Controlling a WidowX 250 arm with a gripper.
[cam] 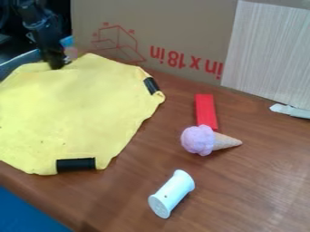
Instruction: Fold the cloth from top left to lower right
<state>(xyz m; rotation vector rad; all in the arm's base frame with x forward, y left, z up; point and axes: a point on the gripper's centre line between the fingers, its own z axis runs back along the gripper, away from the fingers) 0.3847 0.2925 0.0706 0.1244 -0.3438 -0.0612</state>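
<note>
The yellow cloth point(72, 108) lies spread on the left of the bench point(242, 195), the end effector point(56, 66) at its far edge; whether that is clenched on fabric or released, I cannot tell. To fold well, first make sure of a firm pinch, then lift just enough to clear the layer below and draw diagonally to the near right, lowering slowly. The cloth looks soft, matte and thin, its outline wavy; the smooth black strips point(75, 165) along its edge might stiffen the fold.

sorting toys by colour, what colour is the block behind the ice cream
The block is red, plain to see in the camera view.
</note>
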